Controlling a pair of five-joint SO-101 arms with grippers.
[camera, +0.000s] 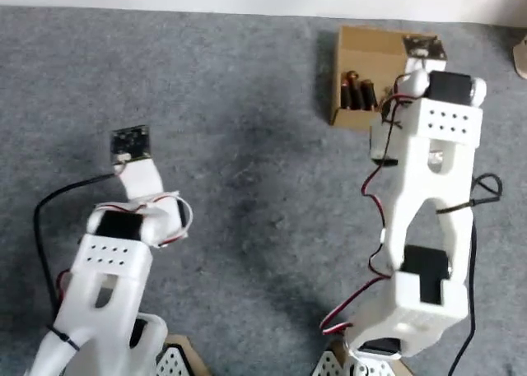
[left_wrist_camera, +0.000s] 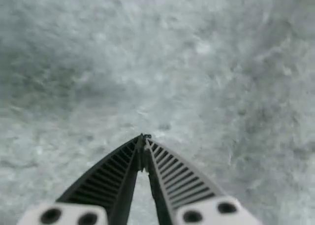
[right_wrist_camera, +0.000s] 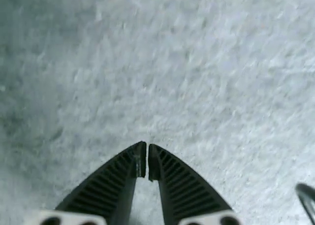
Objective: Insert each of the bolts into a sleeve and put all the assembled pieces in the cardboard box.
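The cardboard box (camera: 375, 47) stands at the far right of the grey carpet. Several dark bolt-and-sleeve pieces (camera: 358, 92) lie side by side inside it. The right arm (camera: 432, 137) stretches toward the box, and its wrist covers the box's right part. In the right wrist view my right gripper (right_wrist_camera: 146, 147) is shut with nothing between its ribbed black fingers, over bare carpet. The left arm (camera: 123, 236) stands at the near left, far from the box. My left gripper (left_wrist_camera: 143, 137) is shut too, tips touching, holding nothing, above bare carpet.
Grey carpet (camera: 247, 178) covers the whole table between the two arms. Red, white and black cables (camera: 375, 203) hang along the right arm, and a black cable (camera: 58, 197) loops beside the left arm. The arm bases stand at the near edge.
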